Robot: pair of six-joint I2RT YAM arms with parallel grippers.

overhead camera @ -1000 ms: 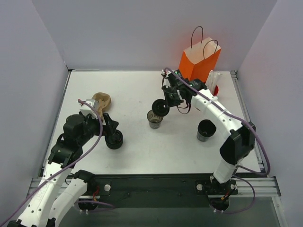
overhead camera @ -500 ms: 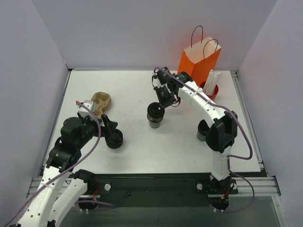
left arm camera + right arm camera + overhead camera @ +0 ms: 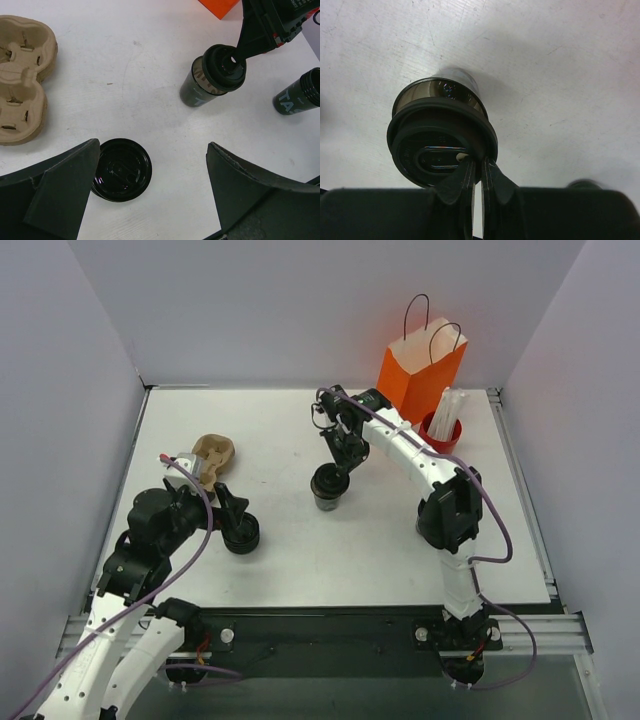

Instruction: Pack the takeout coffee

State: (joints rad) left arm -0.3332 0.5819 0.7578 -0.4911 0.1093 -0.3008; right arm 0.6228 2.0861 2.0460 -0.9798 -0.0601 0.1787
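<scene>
A takeout coffee cup [image 3: 327,501] [image 3: 196,94], dark grey, stands mid-table. A black lid [image 3: 329,480] [image 3: 440,150] sits tilted over its mouth, with part of the cup's rim [image 3: 420,92] still showing. My right gripper [image 3: 341,462] [image 3: 477,167] is shut on the lid's edge. A second dark cup [image 3: 300,95] stands to the right; in the top view my right arm hides it. My left gripper [image 3: 232,517] [image 3: 152,147] is open, its fingers well above a low black lid stack [image 3: 241,535] [image 3: 121,169] without touching it.
An orange paper bag [image 3: 420,375] with black handles stands at the back right, with a red cup of white straws [image 3: 443,430] beside it. A brown pulp cup carrier [image 3: 212,455] [image 3: 22,105] lies at the left. Grey walls close in the table.
My right gripper has lowered the lid onto the centre cup's mouth. The right arm now hides the second cup. My left arm barely moved.
</scene>
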